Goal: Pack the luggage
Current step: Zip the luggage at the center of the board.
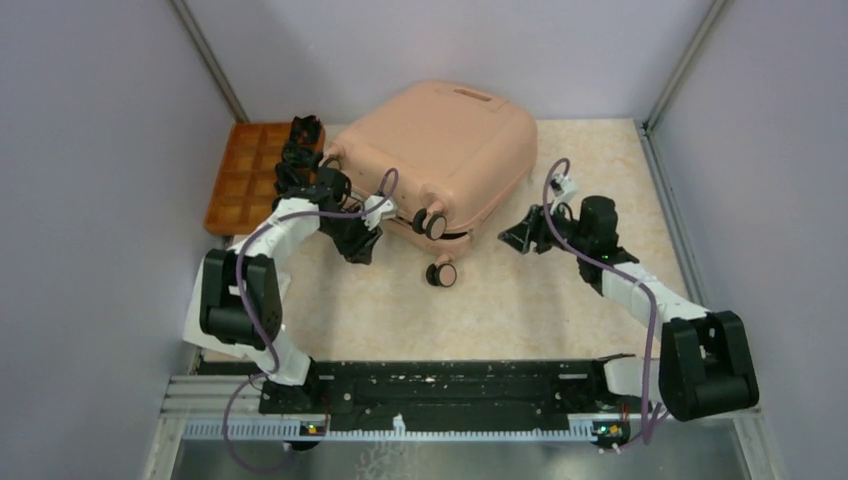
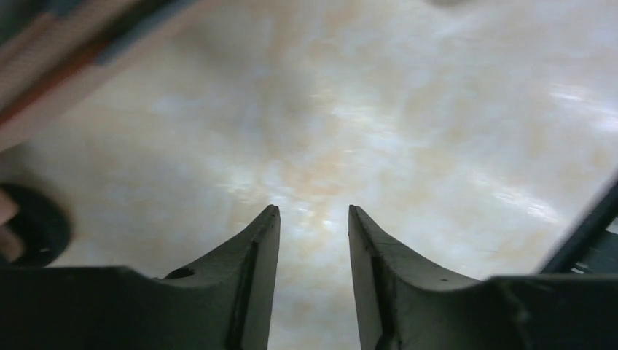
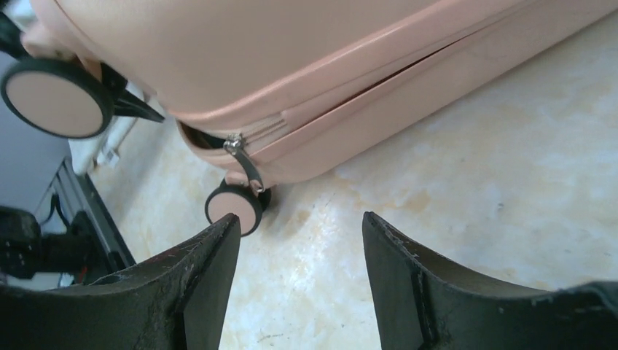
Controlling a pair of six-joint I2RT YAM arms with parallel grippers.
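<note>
The luggage (image 1: pixel 440 150) lies flat with its lid down at the back middle of the table, wheels (image 1: pixel 432 222) toward the arms. My left gripper (image 1: pixel 360 245) hovers by its near left corner. In the left wrist view this gripper (image 2: pixel 313 211) is open over bare table, with a blurred wheel (image 2: pixel 33 226) at the left edge. My right gripper (image 1: pixel 515 238) sits just right of the luggage's near corner. In the right wrist view it (image 3: pixel 300 219) is open and empty, facing the shell (image 3: pixel 291 44), a zipper pull (image 3: pixel 244 164) at the corner and a lower wheel (image 3: pixel 233 208).
An orange compartmented tray (image 1: pixel 245 180) stands at the back left beside the luggage, with something dark (image 1: pixel 305 135) at its far right corner. Grey walls close in the left, right and back. The arms' base rail (image 1: pixel 440 385) runs along the near edge.
</note>
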